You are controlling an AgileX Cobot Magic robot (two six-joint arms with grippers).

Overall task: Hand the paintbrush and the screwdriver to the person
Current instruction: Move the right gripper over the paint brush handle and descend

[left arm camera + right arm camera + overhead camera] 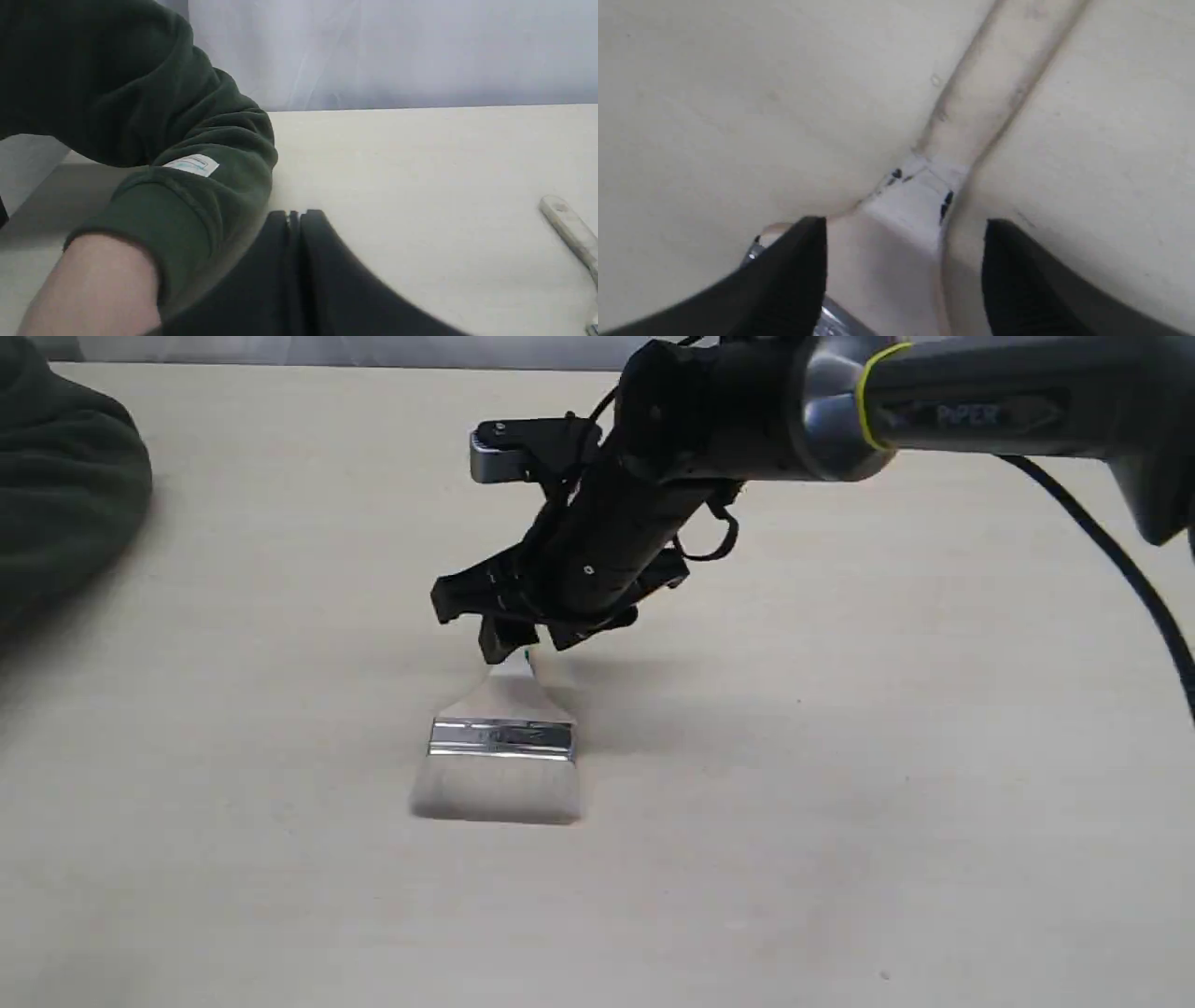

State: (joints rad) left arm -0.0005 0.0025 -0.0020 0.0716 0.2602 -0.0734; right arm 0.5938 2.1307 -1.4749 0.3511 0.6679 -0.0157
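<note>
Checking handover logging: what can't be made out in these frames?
Screwdriver: in no view.
The person: palm cut off at left wrist view's lower edge; only sleeve and wrist show.
Paintbrush handle end: hidden behind the right hand in exterior view.
Whether it touches the handle: right wrist view too blurred.

Green sleeve (187,140) beside left claw (295,215)

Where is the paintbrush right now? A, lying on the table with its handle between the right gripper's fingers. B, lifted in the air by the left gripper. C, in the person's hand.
A: the paintbrush lies on the table, and the right gripper has its open fingers on either side of the handle.
</note>
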